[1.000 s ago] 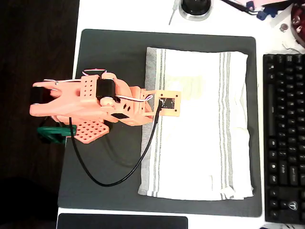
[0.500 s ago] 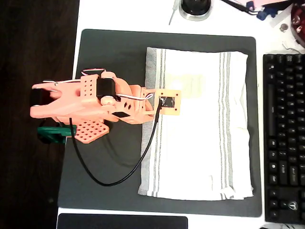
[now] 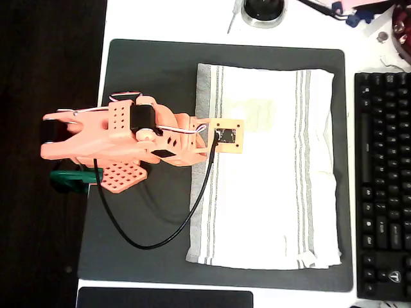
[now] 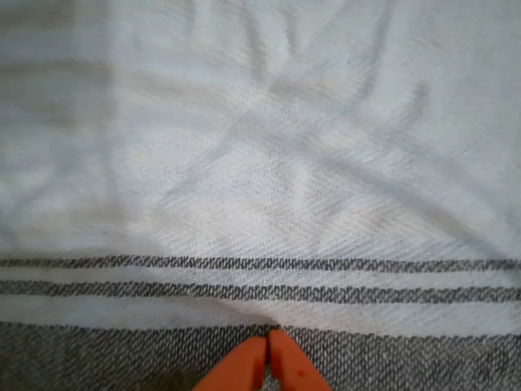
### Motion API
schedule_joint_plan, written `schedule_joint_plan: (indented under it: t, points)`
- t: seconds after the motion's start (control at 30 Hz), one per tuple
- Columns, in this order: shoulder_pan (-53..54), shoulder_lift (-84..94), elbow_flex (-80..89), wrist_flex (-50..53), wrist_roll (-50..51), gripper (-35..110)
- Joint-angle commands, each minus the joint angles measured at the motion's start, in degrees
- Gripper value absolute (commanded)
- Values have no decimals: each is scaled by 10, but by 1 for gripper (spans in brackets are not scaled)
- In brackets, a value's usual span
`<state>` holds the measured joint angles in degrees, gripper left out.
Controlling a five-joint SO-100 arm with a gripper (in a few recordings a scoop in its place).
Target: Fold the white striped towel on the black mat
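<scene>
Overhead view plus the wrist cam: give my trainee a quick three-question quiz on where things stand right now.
1. True or false: the white striped towel lies spread on the black mat.
2. In the wrist view, the tool has its fingertips: A) wide apart, B) pressed together, C) clamped on a pen.
3. What lies right of the mat in the overhead view?

Key: 1. True. 2. B, tips together over the towel's grey striped edge. 3. A black keyboard.
</scene>
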<state>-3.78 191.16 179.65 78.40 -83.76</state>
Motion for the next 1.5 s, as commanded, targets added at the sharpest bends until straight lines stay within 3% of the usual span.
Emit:
schedule_joint_plan:
  t: [0.0, 0.23, 0.43, 0.93, 1.27, 1.47]
  points:
    - [-1, 11, -17, 21, -33, 0]
    - [11, -78, -105, 23, -120, 0]
    - [-36, -230, -242, 15, -125, 0]
    - [-250, -733, -674, 39, 99, 0]
    - [-270, -1069, -993, 56, 158, 4]
    - [-288, -1192, -1095, 73, 166, 8]
